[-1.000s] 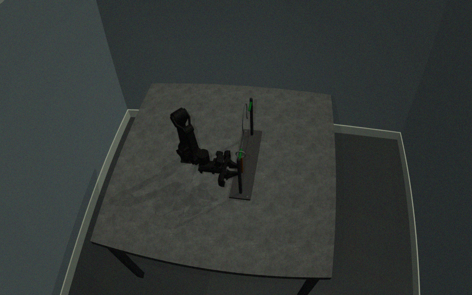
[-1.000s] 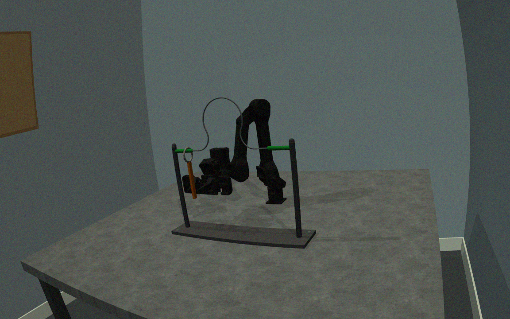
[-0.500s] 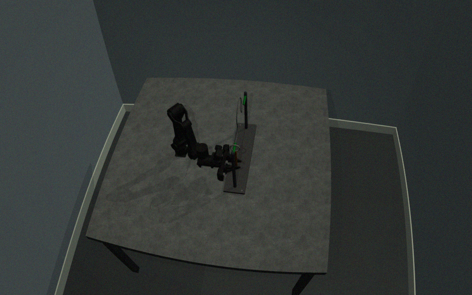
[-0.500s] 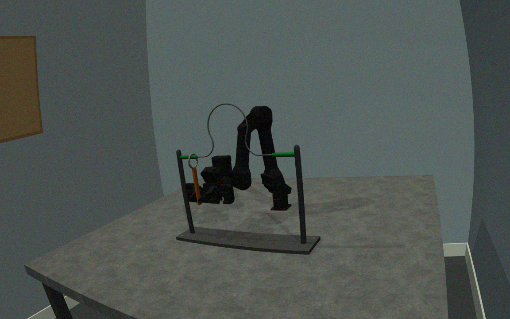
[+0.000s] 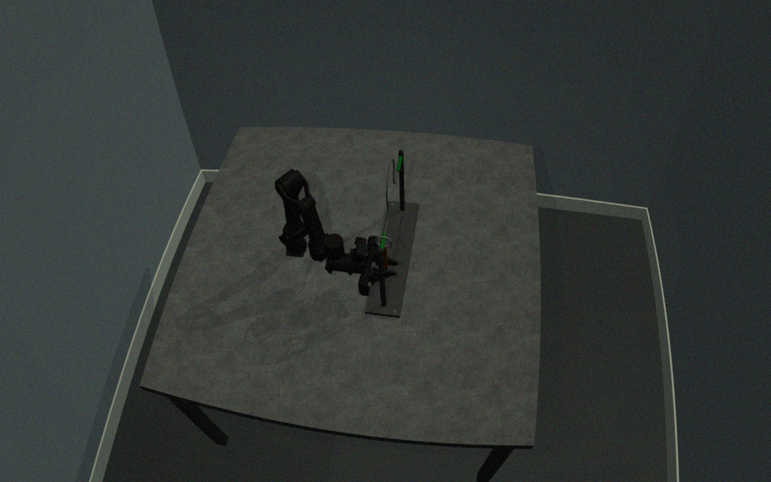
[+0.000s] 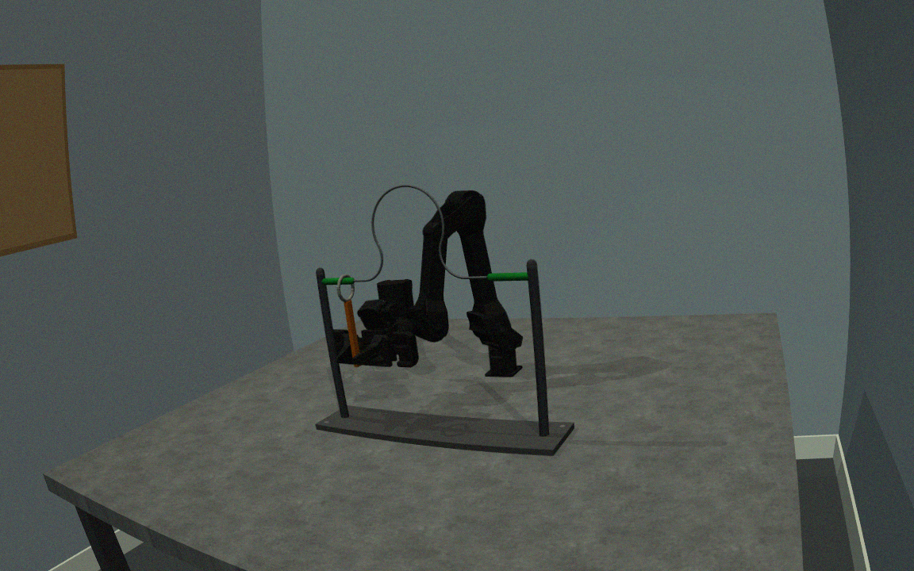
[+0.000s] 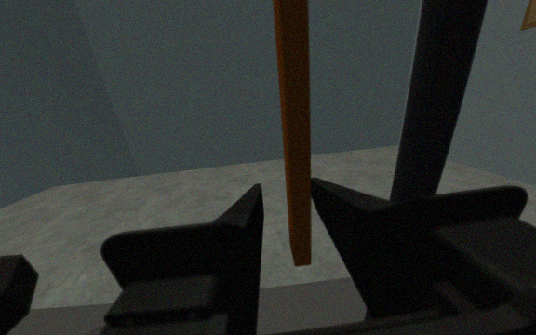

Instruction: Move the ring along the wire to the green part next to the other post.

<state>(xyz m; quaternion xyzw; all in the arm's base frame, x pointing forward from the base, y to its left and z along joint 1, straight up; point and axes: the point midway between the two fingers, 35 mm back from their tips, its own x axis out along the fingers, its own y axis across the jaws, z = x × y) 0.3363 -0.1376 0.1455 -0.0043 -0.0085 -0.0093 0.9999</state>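
The ring [image 5: 391, 242] [image 6: 338, 287] hangs on the near green part [image 6: 329, 281], beside the left post [image 6: 336, 383] [image 5: 383, 294] [image 7: 431, 93] of the exterior view. Its orange handle [image 6: 351, 323] [image 7: 297, 116] hangs down, tilted slightly. My gripper [image 7: 285, 187] [image 5: 395, 268] is partly open around the lower handle; in the wrist view the handle stands between the fingers, closer to the right one, with a gap at the left. Whether the right finger touches it, I cannot tell. The other green part [image 5: 399, 163] [image 6: 508, 276] is at the far post [image 5: 402, 191] [image 6: 538, 354].
The thin grey wire [image 6: 405, 186] rises in a tall arch between the green parts. The post beside the handle stands just behind the right finger in the wrist view. Both posts stand on a dark base plate [image 6: 439, 442] on the table [image 5: 466, 335].
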